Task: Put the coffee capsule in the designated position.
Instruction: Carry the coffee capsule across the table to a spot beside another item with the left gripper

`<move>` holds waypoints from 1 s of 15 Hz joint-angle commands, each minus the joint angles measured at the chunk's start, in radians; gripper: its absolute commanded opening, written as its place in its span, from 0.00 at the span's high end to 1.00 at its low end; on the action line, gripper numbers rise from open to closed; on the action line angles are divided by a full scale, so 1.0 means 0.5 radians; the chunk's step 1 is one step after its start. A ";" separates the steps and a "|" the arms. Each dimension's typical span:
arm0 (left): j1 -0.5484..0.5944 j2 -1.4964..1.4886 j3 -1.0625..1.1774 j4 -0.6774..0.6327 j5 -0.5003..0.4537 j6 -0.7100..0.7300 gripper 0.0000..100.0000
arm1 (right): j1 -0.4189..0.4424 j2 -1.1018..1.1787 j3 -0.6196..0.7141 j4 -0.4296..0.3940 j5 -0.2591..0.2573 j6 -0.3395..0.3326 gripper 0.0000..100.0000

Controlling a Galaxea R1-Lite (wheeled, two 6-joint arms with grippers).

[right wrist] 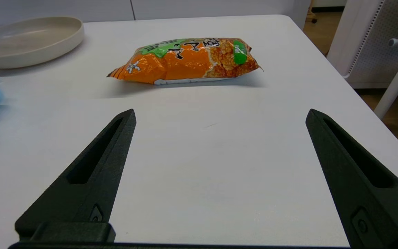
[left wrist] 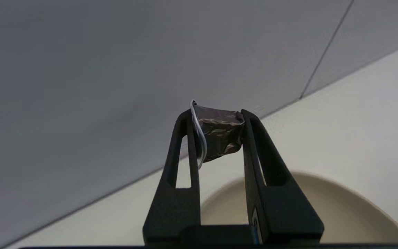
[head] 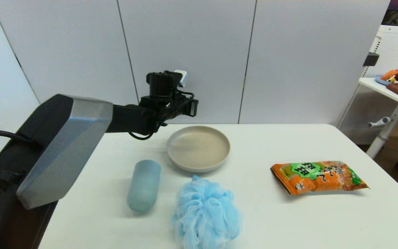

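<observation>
Between the left gripper jaws sits a crumpled, shiny dark coffee capsule.

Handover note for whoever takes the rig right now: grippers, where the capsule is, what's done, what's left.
Left gripper: shut on the capsule, held in the air near the back edge of the table, above the beige plate.
Right gripper: open, empty, low over the table on the near side of the orange snack bag.
Done: capsule picked up and lifted.
Left: lower it to its spot, probably the plate, and release. The blue cup lies on its side and the blue bath pouf sits in front of the plate; neither is being touched.
</observation>
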 commanded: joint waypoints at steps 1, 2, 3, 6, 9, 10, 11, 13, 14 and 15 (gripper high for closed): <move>-0.009 0.253 -0.103 -0.222 0.002 -0.003 1.00 | 0.001 0.003 0.000 0.000 0.000 0.000 0.00; -0.016 0.271 -0.106 -0.247 0.002 -0.009 1.00 | 0.001 0.003 0.000 0.000 0.000 0.000 0.00; -0.022 0.283 -0.106 -0.253 0.002 -0.012 1.00 | 0.001 0.003 0.000 0.000 0.000 0.000 0.00; -0.025 0.293 -0.088 -0.253 0.002 -0.015 1.00 | 0.001 0.003 0.000 0.000 0.000 0.000 0.00; -0.022 0.299 -0.082 -0.238 0.002 -0.021 1.00 | 0.001 0.003 0.000 0.000 0.000 0.000 0.00; -0.016 0.296 -0.066 -0.241 0.002 -0.021 1.00 | 0.001 0.003 0.000 0.000 0.000 0.000 0.00; -0.016 0.293 -0.057 -0.241 0.002 -0.030 1.00 | 0.001 0.003 0.000 0.000 0.000 0.000 0.00; -0.012 0.283 -0.026 -0.244 0.002 -0.034 1.00 | 0.001 0.003 0.000 0.000 0.000 0.000 0.00; -0.012 0.283 -0.023 -0.244 0.002 -0.034 1.00 | 0.001 0.003 0.000 0.000 0.000 0.000 0.00; -0.012 0.283 -0.020 -0.244 0.002 -0.034 0.00 | 0.001 0.003 0.000 0.000 0.000 0.000 0.00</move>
